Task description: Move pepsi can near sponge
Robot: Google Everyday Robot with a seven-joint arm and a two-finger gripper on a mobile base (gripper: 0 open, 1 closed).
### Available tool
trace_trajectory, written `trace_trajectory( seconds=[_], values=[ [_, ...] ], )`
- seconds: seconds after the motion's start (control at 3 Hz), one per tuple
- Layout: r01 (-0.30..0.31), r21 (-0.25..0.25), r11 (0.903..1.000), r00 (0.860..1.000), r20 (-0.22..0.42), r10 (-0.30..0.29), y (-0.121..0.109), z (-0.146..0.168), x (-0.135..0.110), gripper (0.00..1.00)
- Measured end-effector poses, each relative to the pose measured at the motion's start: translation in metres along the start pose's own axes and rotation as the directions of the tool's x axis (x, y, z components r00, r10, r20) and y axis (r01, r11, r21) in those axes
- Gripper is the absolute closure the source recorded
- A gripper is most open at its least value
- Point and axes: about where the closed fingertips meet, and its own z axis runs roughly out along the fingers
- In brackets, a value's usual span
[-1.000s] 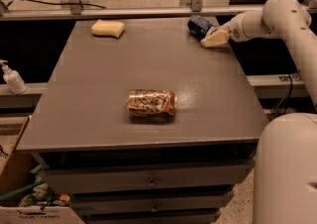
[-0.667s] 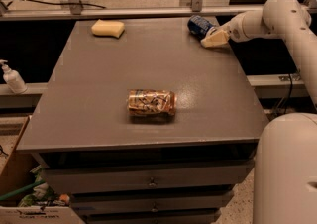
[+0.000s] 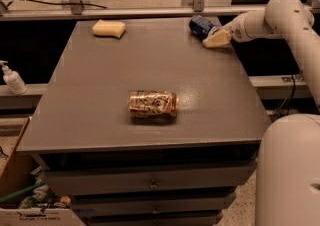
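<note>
The pepsi can [image 3: 201,24] is dark blue and lies on its side at the far right corner of the grey table [image 3: 100,95]. My gripper [image 3: 216,39] is right beside the can, on its right and near side, at the end of the white arm that reaches in from the right. I cannot tell whether it touches the can. The pale yellow sponge [image 3: 109,28] lies at the far left of the table, well apart from the can.
A tan-gold patterned can [image 3: 153,103] lies on its side near the table's middle front. Drawers [image 3: 150,182] sit under the tabletop. A white pump bottle [image 3: 12,78] stands on a ledge at the left. My white base [image 3: 290,170] fills the lower right.
</note>
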Motion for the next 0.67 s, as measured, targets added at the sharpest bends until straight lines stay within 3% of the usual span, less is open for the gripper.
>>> trace_trajectory(
  seconds=[0.67],
  values=[
    [0.0, 0.0, 1.0, 1.0, 0.0, 0.0, -0.0001, -0.0004, -0.0008, 1.0]
  ],
)
